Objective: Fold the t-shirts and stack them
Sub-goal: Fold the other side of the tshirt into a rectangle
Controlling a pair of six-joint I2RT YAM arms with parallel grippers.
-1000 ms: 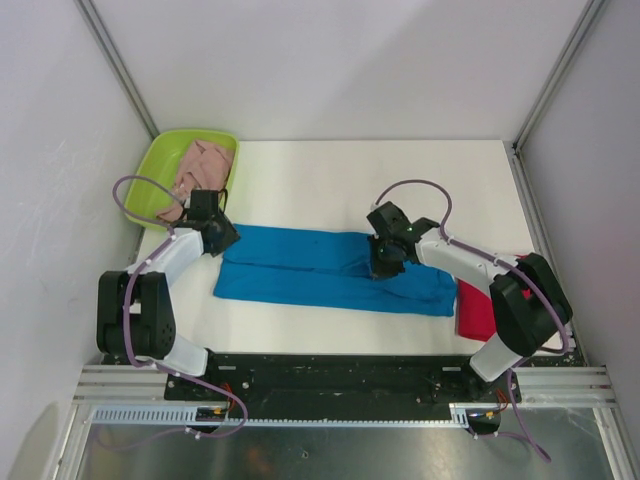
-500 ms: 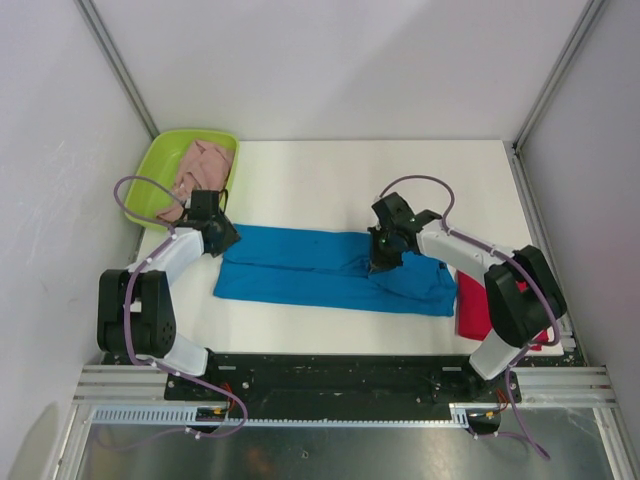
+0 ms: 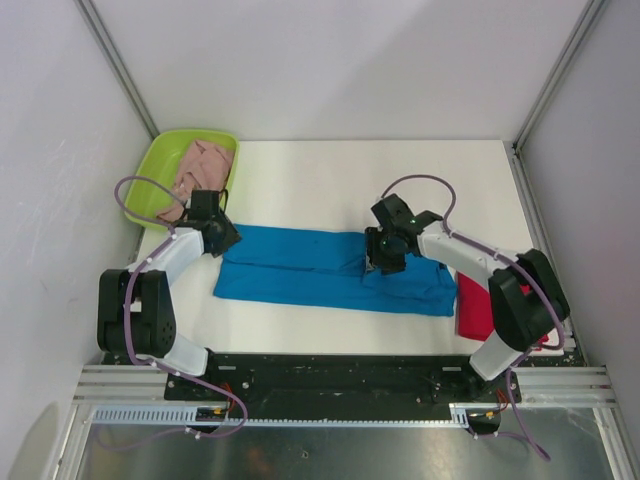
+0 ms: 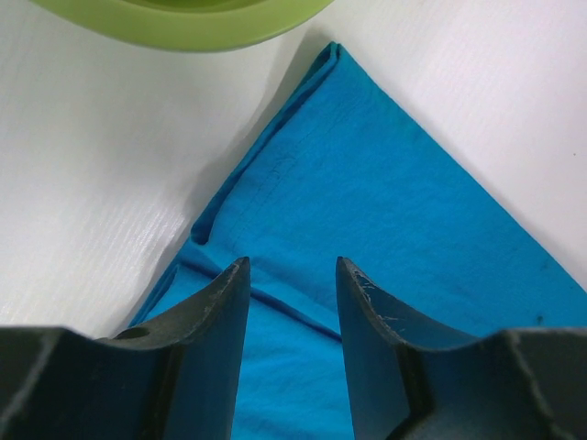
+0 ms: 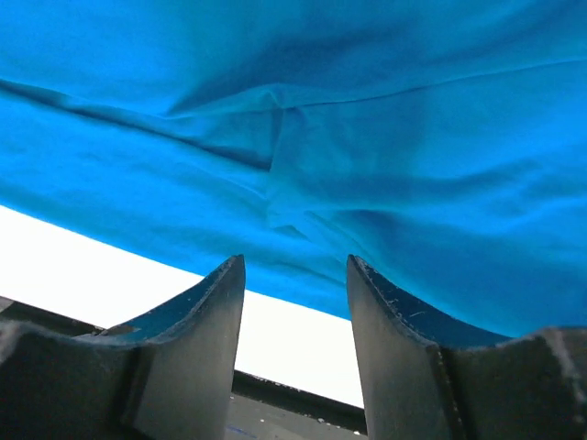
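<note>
The blue t-shirt (image 3: 300,268) is lying flat as a long folded band, running from just under the left gripper (image 4: 292,275) across to just under the right gripper (image 5: 295,270). The left gripper is holding its jaws partway apart with nothing between them, poised over the shirt's folded corner, and the rim of the lime-green tray (image 4: 183,27) is sitting just beyond its fingertips. The right gripper is likewise showing parted, empty jaws, with a creased ridge of blue cloth directly ahead of its fingers and bare table (image 5: 55,247) showing nearer its wrist. The red t-shirt (image 3: 478,312) is lying to the outer side of the right gripper, right beside the blue shirt's end. The pink t-shirt (image 3: 205,160) is resting in the tray, beyond the left gripper.

The main risk, as I am judging it, is a shallow pinch. If either gripper is closing on the top layer alone, the layers will be peeling apart and the fold undoing itself. Uneven lifting between the two sides would be skewing the band. A drag toward the right gripper's outer side could be rumpling the red shirt, and a forward drift of the left fingers could be knocking the tray
</note>
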